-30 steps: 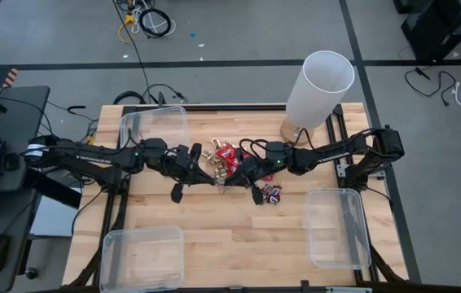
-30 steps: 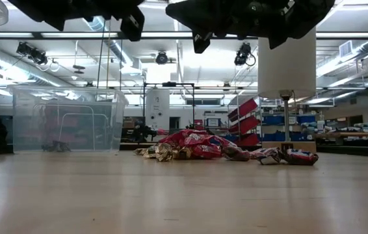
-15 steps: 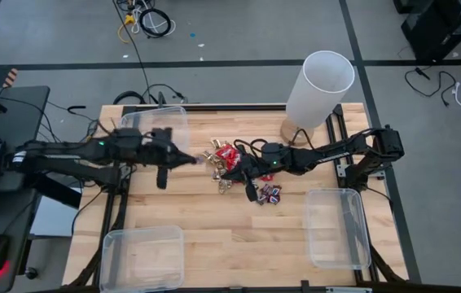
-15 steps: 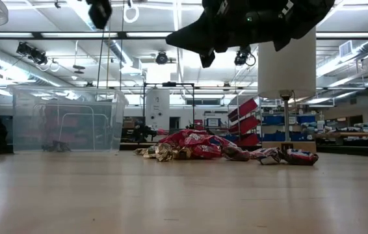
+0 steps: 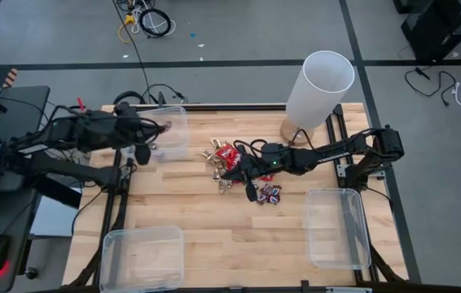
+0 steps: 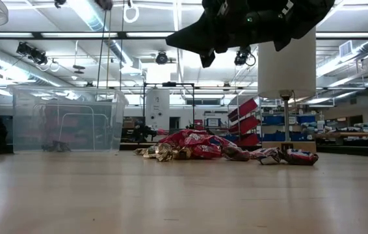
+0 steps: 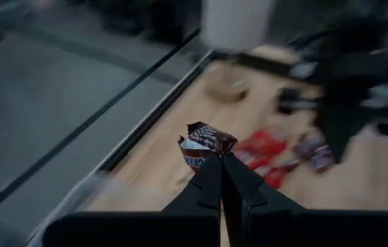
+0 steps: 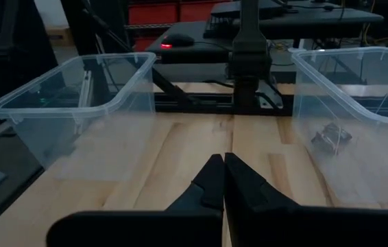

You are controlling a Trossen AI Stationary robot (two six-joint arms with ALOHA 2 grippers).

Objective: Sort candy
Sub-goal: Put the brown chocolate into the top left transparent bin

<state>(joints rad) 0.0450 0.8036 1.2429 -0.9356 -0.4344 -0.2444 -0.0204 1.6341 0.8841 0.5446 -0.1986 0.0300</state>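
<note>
While pinching one dark brown wrapped mini bar [image 7: 206, 143], left gripper [image 7: 221, 165] hovers over clear plastic bin [image 5: 173, 134] at worktop's far left corner: delivery step, apparently. Next: release. Right gripper [image 5: 229, 173], clenched empty, above candy pile [image 5: 229, 159] mid-worktop.

Surface: light wooden table [image 5: 230, 236], plank top on a dark frame.
Candy pile: red, gold and dark wrapped pieces [image 5: 229, 163] lie on the bare wood, directly beneath the right gripper [image 5: 229, 173].
Far-left bin: clear plastic bin [image 5: 155, 130] stands at the corner under the left gripper [image 5: 165, 127].
Near-left bin: clear bin [image 5: 142, 256] rests at the front edge, well apart from both grippers.
Right bin: clear bin [image 5: 336, 226] sits near the right arm's base.
Lamp: white cylinder on a round wooden foot [image 5: 296, 130], just beside the right arm.
</note>
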